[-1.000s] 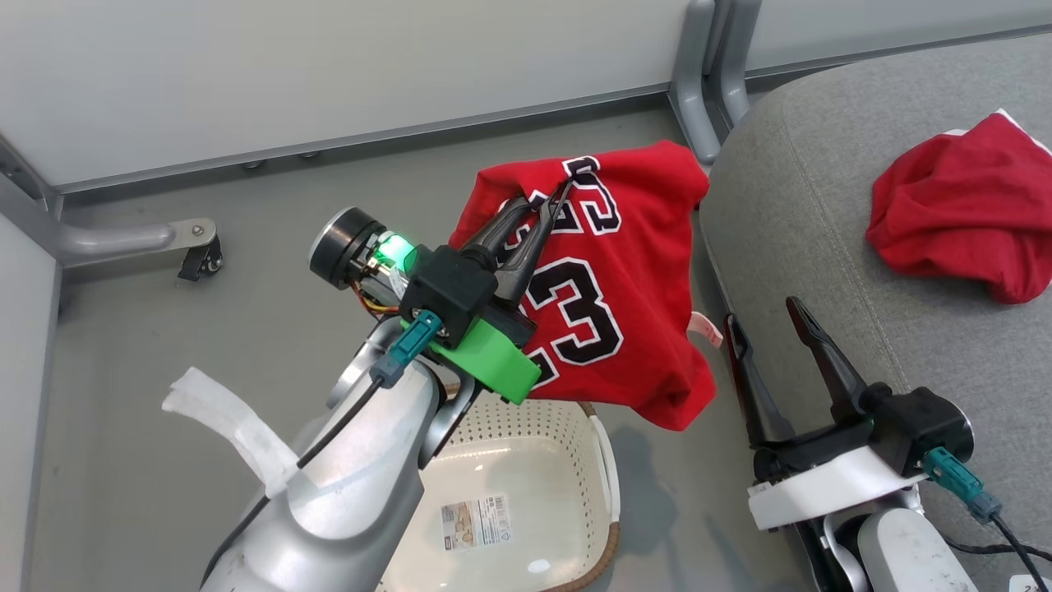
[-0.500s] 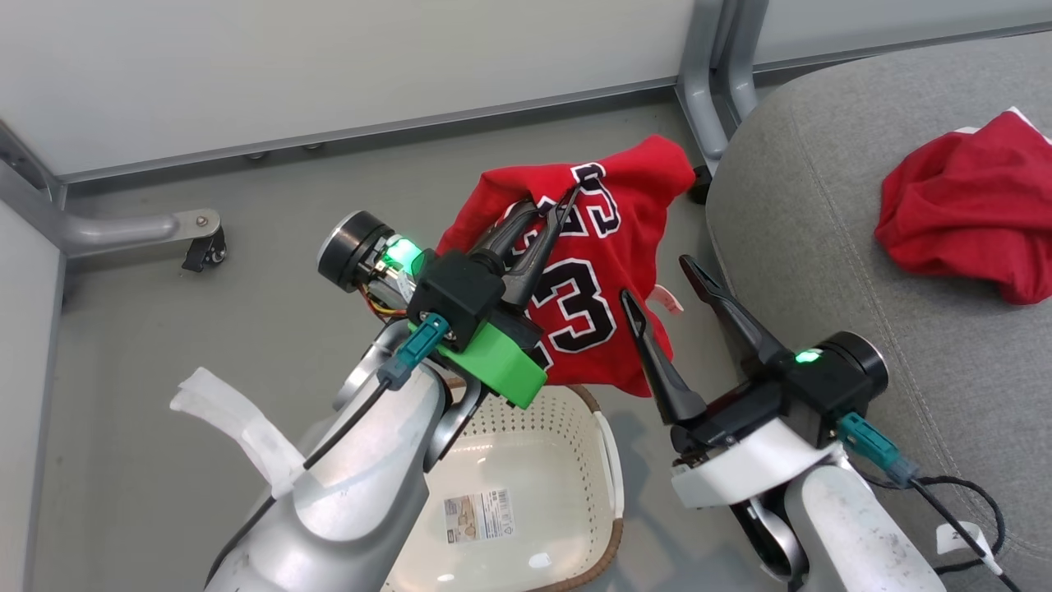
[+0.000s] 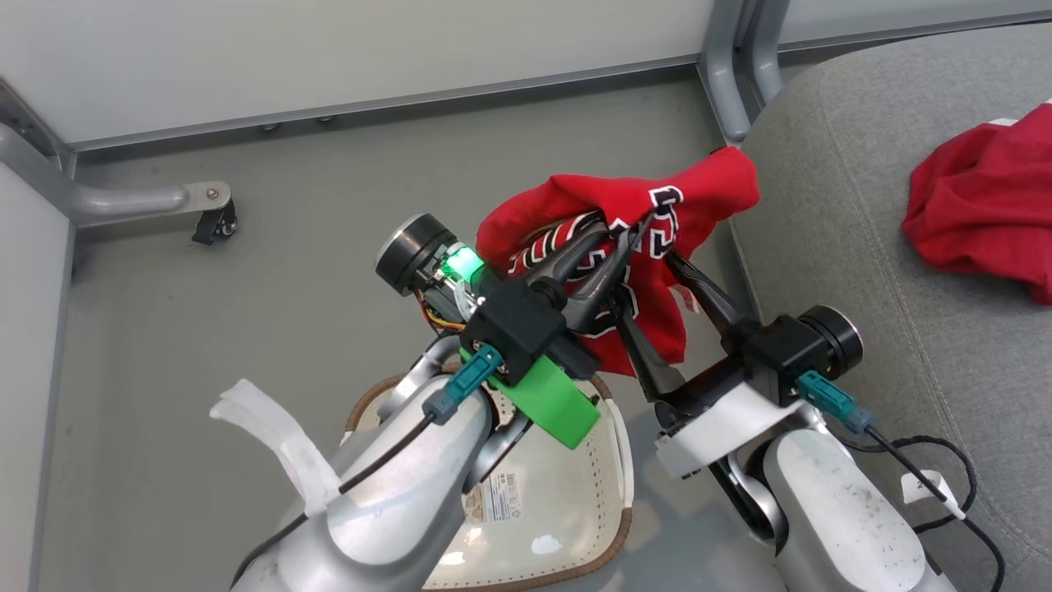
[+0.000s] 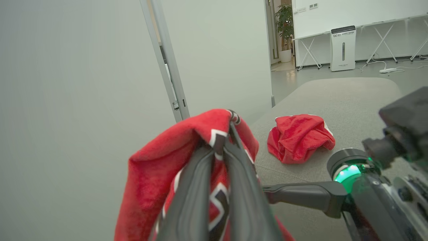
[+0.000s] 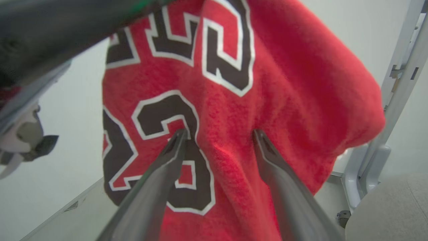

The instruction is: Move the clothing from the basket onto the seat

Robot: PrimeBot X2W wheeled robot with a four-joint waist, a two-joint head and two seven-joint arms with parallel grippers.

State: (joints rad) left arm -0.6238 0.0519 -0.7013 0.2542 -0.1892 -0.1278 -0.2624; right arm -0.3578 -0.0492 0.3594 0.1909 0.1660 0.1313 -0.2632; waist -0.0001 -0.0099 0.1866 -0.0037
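jersey in the air, between basket and seat

the left pincer (image 3: 631, 228) is clamped tight on a bunched fold of the red jersey (image 3: 699, 189), up by the lettering; the shirt hangs from that one pinch above the floor (image 3: 246, 345), higher than the basket (image 3: 615, 460) and just beside the seat (image 3: 855, 214); one end droops at the cushion's rounded edge, though i cannot tell whether it touches; the right pincer (image 3: 646, 275) is close in beside the left one with its two fingers spread apart, tips pushed into the cloth around the big number; a ridge of fabric stands between them but nothing is squeezed; the red shorts (image 3: 978, 205) lie in a heap on the cushion, well apart from the jersey; the part of the basket i can see past the arm looks bare, save for a label on its bottom.

to my eye the jersey is light, soft and limp; it will sag, fold and swing rather than hold any shape; the slightly fuzzy knit should not slide out of a firm pinch; nothing about it is breakable; a thick gathered fold is the best place to take hold, and a second hold lower on the hanging part, near the number, would lift the hem clear of the cushion's edge; a thin single layer might pull free or trail.
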